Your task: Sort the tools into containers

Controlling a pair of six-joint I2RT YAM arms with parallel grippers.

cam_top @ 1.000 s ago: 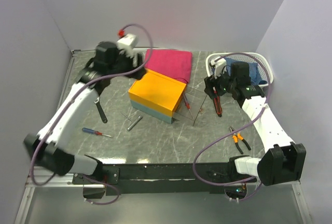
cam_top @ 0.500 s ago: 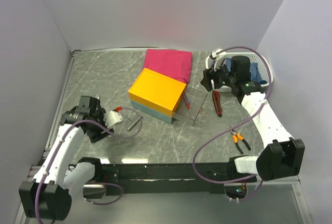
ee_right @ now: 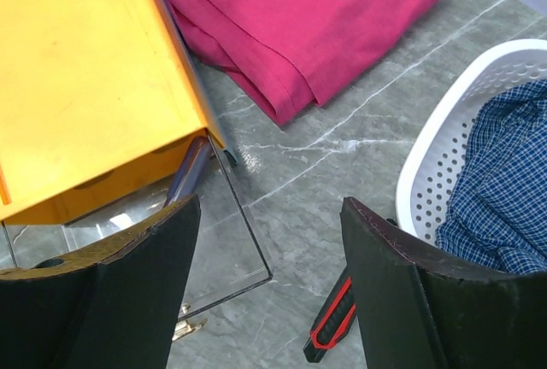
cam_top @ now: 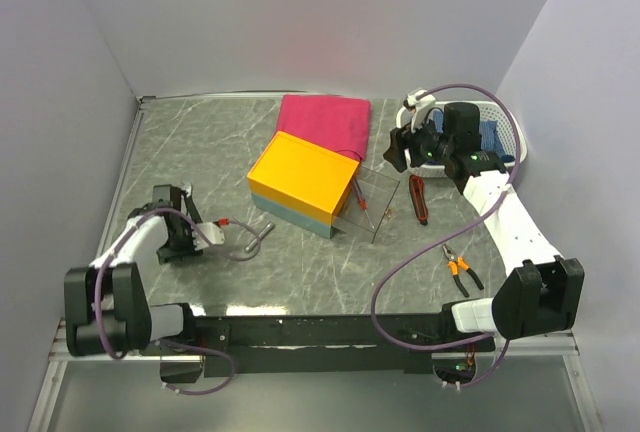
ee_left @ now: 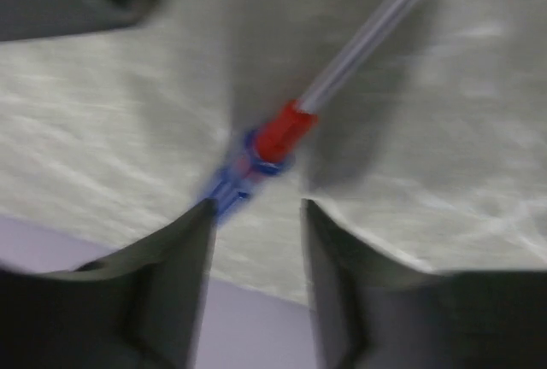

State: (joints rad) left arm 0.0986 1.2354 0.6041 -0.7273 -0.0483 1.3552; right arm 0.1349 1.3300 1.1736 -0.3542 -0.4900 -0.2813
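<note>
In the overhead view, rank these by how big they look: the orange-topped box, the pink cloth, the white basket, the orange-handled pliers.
1. orange-topped box
2. pink cloth and white basket: similar, and the right arm hides part of the basket
3. orange-handled pliers

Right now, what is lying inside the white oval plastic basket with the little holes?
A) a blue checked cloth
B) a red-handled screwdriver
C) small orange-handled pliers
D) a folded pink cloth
A: the right wrist view shows a blue checked cloth lying inside the white oval plastic basket.
</note>
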